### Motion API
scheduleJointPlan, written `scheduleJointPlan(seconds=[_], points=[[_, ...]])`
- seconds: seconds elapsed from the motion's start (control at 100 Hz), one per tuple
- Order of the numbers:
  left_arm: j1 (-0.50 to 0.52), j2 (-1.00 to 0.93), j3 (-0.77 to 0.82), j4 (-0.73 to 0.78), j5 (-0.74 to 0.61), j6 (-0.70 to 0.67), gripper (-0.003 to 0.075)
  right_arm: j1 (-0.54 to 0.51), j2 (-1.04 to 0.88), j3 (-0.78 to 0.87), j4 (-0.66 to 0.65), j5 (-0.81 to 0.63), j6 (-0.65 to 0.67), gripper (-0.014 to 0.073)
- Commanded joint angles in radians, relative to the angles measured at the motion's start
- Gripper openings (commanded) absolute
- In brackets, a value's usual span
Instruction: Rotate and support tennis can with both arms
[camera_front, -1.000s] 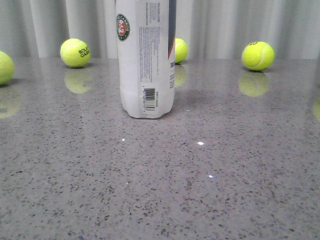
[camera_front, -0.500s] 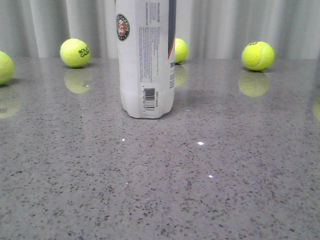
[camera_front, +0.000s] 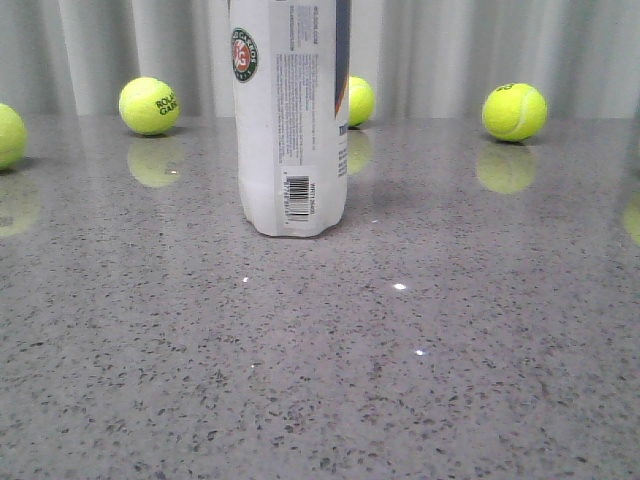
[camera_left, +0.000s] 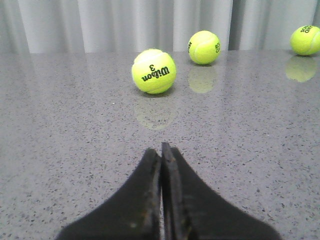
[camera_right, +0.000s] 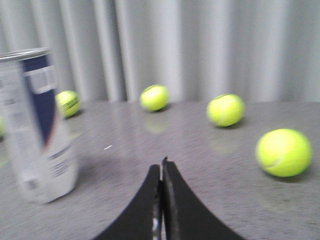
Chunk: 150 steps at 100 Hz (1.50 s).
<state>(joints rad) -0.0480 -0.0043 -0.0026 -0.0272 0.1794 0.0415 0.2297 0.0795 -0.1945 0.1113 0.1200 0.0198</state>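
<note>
The tennis can (camera_front: 290, 120) stands upright on the grey speckled table, white with a round green-orange emblem and a barcode; its top runs out of the front view. The right wrist view shows the can (camera_right: 37, 125) whole up to its silver rim, with a navy panel, off to one side of my right gripper (camera_right: 161, 167). That gripper is shut with nothing in it and apart from the can. My left gripper (camera_left: 161, 152) is also shut and empty; the can does not show in its view. Neither gripper shows in the front view.
Yellow-green tennis balls lie along the back of the table by the grey curtain: (camera_front: 149, 105), (camera_front: 514, 111), one (camera_front: 361, 100) behind the can, one (camera_front: 8, 134) at the left edge. A ball (camera_left: 153, 71) lies ahead of my left gripper, a ball (camera_right: 283, 152) near my right one.
The front view has shifted very slightly; the can and balls stand where they were. The right wrist view is blurred with motion.
</note>
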Motion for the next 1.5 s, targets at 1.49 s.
scheduleJointPlan(seconds=[1.49], points=[[0.001, -0.039, 0.047, -0.01, -0.084, 0.0, -0.0021, -0.283, -0.112, 0.204, -0.12, -0.13, -0.002, -0.0057]])
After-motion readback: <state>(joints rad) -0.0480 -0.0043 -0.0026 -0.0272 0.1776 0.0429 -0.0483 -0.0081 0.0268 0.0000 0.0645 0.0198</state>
